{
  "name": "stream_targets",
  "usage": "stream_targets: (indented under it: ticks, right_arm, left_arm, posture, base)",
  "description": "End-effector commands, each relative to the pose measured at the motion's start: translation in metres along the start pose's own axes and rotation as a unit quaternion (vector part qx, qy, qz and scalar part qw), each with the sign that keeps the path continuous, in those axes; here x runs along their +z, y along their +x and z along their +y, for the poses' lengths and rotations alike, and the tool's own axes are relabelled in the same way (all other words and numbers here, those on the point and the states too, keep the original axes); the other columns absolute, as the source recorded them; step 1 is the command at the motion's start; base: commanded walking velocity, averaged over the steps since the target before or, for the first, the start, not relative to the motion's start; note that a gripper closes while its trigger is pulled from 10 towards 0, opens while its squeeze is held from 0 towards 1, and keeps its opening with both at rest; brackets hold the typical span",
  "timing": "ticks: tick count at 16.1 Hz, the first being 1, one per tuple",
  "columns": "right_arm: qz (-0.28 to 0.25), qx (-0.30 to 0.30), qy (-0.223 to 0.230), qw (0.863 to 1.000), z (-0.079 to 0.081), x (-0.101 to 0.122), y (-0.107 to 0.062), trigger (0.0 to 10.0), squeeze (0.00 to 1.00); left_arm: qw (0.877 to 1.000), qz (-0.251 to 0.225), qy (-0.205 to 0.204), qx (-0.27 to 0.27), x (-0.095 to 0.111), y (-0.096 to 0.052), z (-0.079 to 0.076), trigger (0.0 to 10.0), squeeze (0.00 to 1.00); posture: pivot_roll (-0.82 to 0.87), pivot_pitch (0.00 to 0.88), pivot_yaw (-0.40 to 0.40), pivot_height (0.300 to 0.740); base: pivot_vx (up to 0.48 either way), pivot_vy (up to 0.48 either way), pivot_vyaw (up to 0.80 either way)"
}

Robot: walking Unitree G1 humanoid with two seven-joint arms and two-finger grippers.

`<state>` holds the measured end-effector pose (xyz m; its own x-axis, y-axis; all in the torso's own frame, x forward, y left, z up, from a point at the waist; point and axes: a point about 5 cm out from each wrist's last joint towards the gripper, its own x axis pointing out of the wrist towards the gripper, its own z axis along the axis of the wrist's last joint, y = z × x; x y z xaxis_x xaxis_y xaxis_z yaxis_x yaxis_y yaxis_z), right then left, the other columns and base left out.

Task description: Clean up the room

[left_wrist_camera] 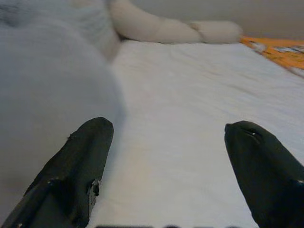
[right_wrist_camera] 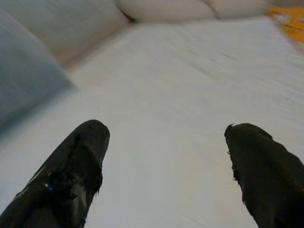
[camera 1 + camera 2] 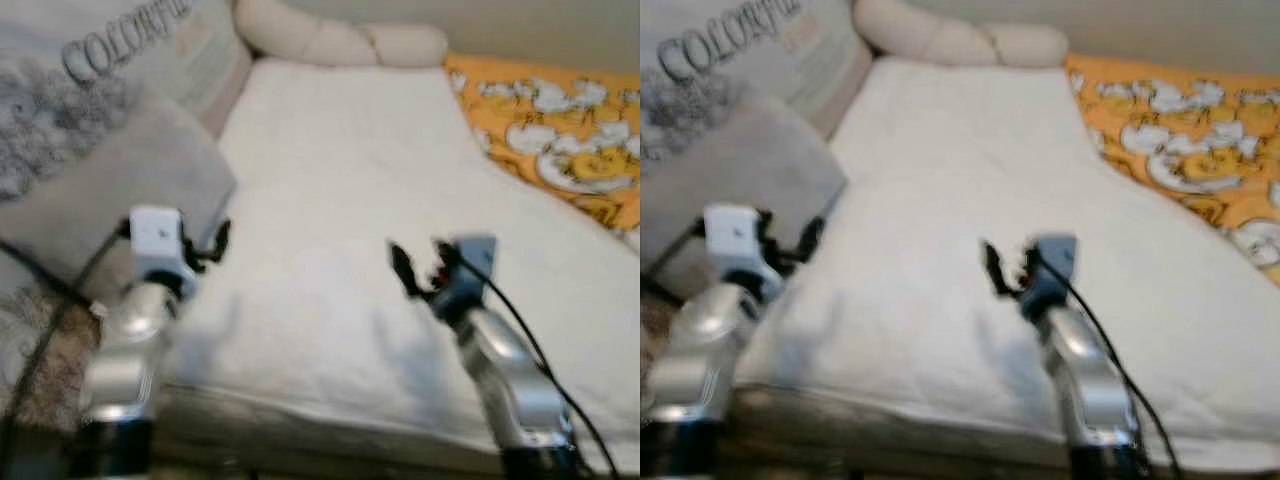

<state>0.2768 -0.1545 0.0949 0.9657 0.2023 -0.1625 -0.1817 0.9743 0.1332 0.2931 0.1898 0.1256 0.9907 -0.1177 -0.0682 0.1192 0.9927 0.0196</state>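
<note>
A bed with a white sheet (image 3: 350, 170) lies before me, seen a little blurred. My left gripper (image 3: 205, 248) hovers over the bed's left front part, right beside a grey pillow (image 3: 110, 190). In the left wrist view its fingers (image 1: 80, 161) stand wide apart, with only sheet between them. My right gripper (image 3: 422, 262) is held above the middle of the sheet. It is open too, and its black fingers (image 2: 76, 166) frame bare white fabric.
A printed pillow lettered "COLORFUL" (image 3: 150, 50) leans at the back left. A long cream bolster (image 3: 340, 40) lies across the head of the bed. An orange blanket with white figures (image 3: 560, 140) covers the right side. The mattress's front edge (image 3: 300, 420) runs below my arms.
</note>
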Motion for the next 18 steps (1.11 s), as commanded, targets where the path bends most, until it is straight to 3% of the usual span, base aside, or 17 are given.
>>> stream_targets:
  ticks: [1,6,8,10,12,15,18]
  right_arm:
    - [-0.007,-0.022,-0.01,1.0,0.0,0.002,0.001,10.0,0.0]
    - [0.008,-0.052,-0.029,0.998,-0.003,-0.004,0.001,10.0,0.0]
    - [0.009,-0.057,-0.037,0.998,-0.006,-0.003,0.002,10.0,0.0]
    - [0.014,-0.071,-0.041,0.997,-0.012,-0.006,0.002,10.0,0.0]
    - [0.025,-0.09,-0.042,0.995,-0.017,-0.014,-0.001,10.0,0.0]
    - [0.031,-0.09,-0.059,0.994,-0.019,-0.017,0.0,10.0,0.0]
    - [0.024,-0.089,-0.048,0.995,-0.017,-0.015,0.003,10.0,0.0]
  left_arm:
    - [1.0,-0.002,0.016,0.01,0.001,-0.001,0.006,10.0,1.0]
    - [0.998,0.039,0.024,0.053,-0.023,-0.01,0.019,10.0,1.0]
    - [0.997,0.038,0.019,0.06,-0.023,-0.01,0.019,10.0,1.0]
    - [0.998,0.034,0.024,0.054,-0.019,-0.008,0.016,10.0,1.0]
    - [0.996,0.053,0.05,0.054,-0.028,-0.009,0.019,10.0,1.0]
    - [0.995,0.065,0.067,0.042,-0.034,-0.009,0.015,10.0,1.0]
    - [0.994,0.063,0.076,0.035,-0.032,-0.006,0.012,10.0,1.0]
  posture:
    - [-0.02,0.0,-0.018,0.74]
    - [-0.02,0.0,-0.015,0.74]
    - [-0.02,0.0,-0.02,0.74]
    - [-0.01,0.0,-0.022,0.74]
    - [-0.04,0.0,0.002,0.74]
    - [-0.04,0.0,0.0,0.74]
    - [-0.04,0.0,0.002,0.74]
  base:
    - [0.0,-0.48,0.0]
    - [0.0,-0.48,0.0]
    - [0.0,-0.48,0.0]
    - [0.0,-0.48,0.0]
    - [0.0,-0.471,0.0]
    - [0.0,-0.45,0.0]
    - [0.0,-0.432,0.0]
